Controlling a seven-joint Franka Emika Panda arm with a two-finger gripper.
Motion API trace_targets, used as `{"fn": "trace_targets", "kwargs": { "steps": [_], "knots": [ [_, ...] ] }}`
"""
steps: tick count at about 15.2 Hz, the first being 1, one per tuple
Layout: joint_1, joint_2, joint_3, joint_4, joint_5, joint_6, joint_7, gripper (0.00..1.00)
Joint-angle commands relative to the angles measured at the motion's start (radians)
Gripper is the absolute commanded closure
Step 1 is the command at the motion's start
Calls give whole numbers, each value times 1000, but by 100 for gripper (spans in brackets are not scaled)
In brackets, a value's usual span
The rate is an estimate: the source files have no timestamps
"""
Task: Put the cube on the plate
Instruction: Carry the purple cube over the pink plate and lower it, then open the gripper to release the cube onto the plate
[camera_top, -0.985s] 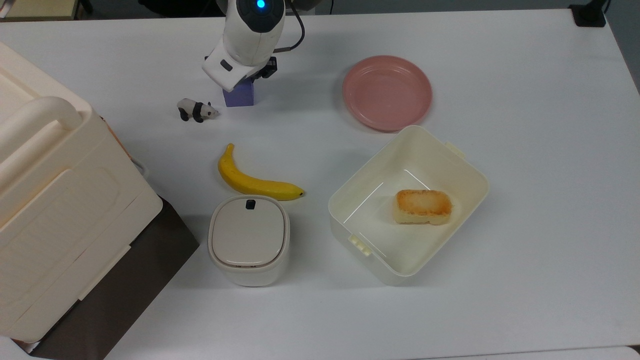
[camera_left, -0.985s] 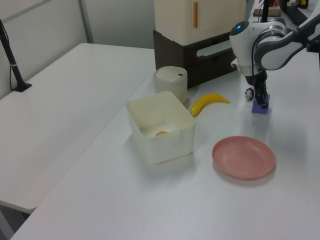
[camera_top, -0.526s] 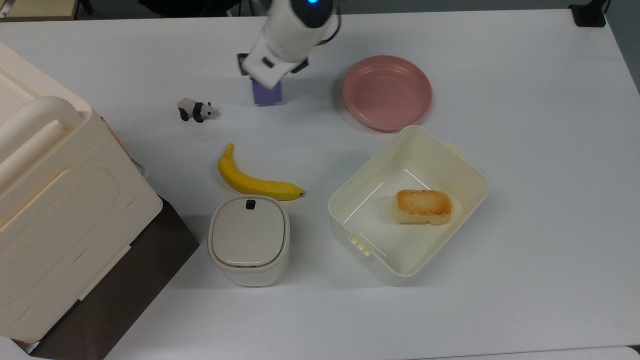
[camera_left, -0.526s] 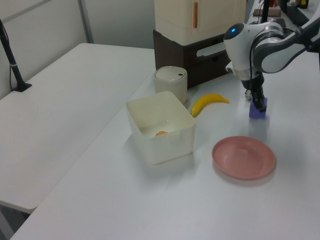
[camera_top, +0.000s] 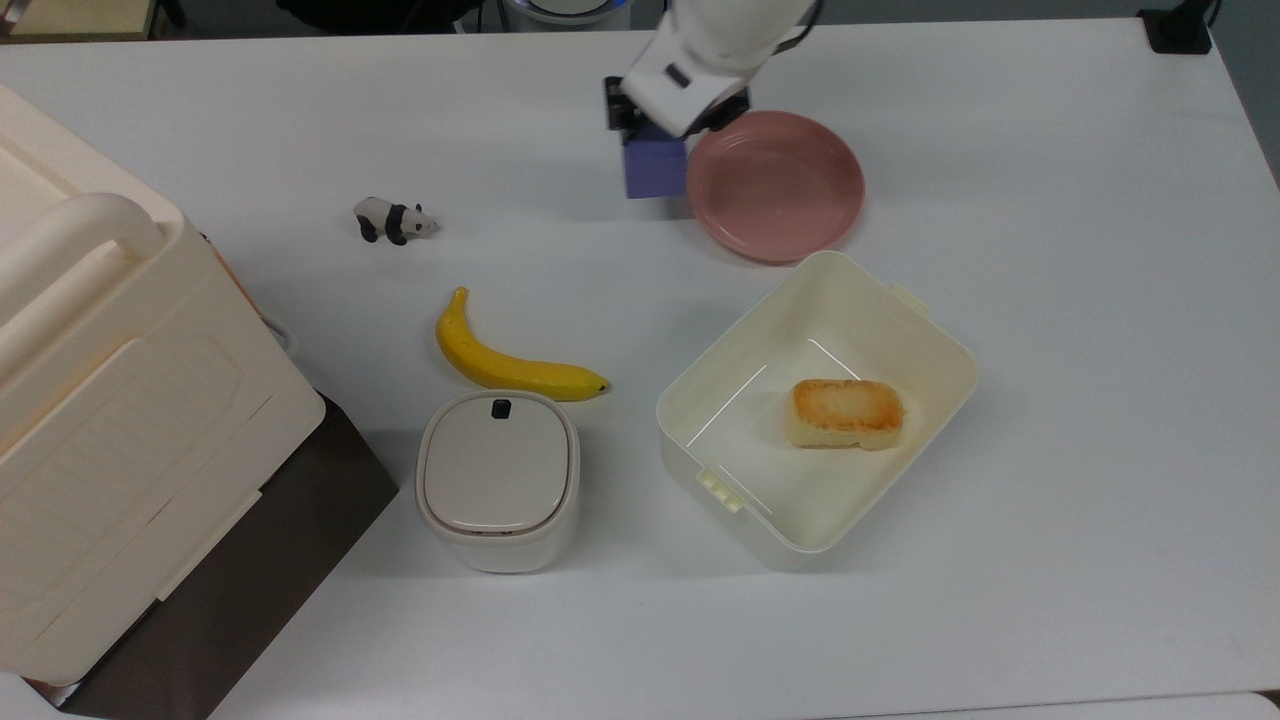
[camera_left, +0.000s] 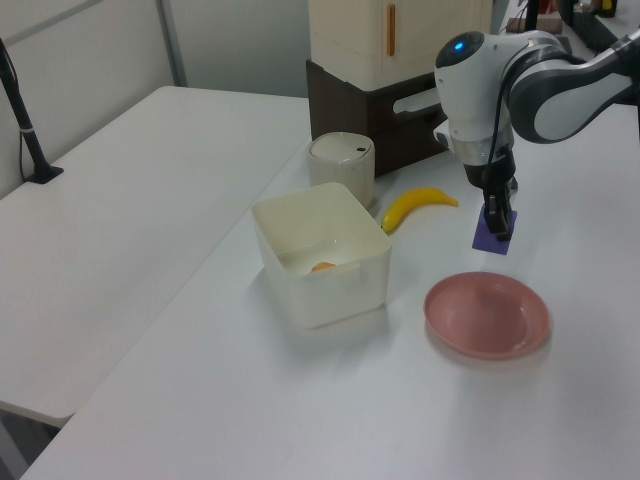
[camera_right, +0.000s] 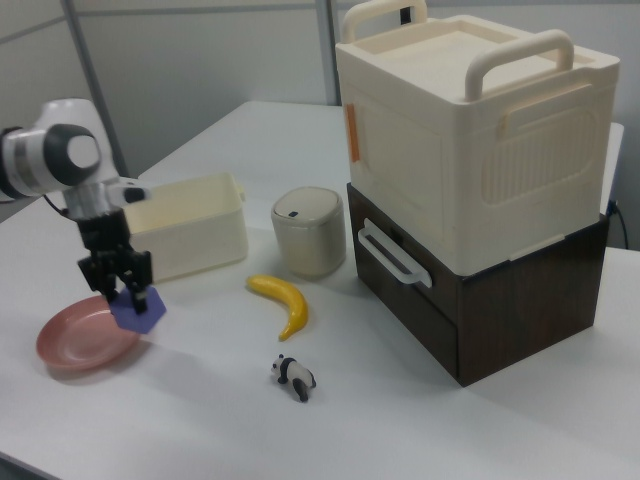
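My gripper (camera_top: 660, 140) (camera_left: 497, 222) (camera_right: 128, 291) is shut on the purple-blue cube (camera_top: 653, 173) (camera_left: 493, 233) (camera_right: 134, 312) and holds it off the table. The cube hangs just beyond the top view's left rim of the pink plate (camera_top: 776, 187). In the left view the plate (camera_left: 487, 314) lies in front of and below the cube. In the right view the plate (camera_right: 78, 342) sits at the lower left, with the cube over its right rim.
A cream tub (camera_top: 938, 352) holding a toasted bread piece (camera_top: 847, 413) stands near the plate. A banana (camera_top: 505, 364), a toy panda (camera_top: 393, 219), a lidded beige pot (camera_top: 497, 478) and a big cream box on a dark drawer unit (camera_top: 120, 400) lie on the top view's left.
My gripper has lifted the cube off the table and carried it toward the top view's right, from beside the panda to the plate's rim.
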Motion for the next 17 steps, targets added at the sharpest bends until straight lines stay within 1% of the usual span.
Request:
{"fn": "trace_targets", "kwargs": {
  "steps": [1, 3, 4, 5, 6, 7, 8, 10, 11, 14, 17],
  "knots": [
    [3, -2, 91, 23, 18, -26, 120, 77],
    [4, 16, 125, 23, 18, -29, 169, 77],
    [4, 21, 148, 22, 18, -29, 173, 76],
    [3, 30, 162, 20, 18, -29, 174, 74],
    [3, 41, 164, 22, 18, -29, 177, 61],
    [3, 42, 164, 23, 18, -31, 180, 29],
    [3, 42, 164, 23, 18, -32, 198, 0],
    [3, 41, 164, 35, 16, -31, 261, 0],
    [3, 42, 164, 43, 16, -31, 269, 0],
    [1, 39, 164, 49, 15, -32, 269, 0],
    [-11, 33, 162, 78, 15, -57, 259, 0]
  ]
}}
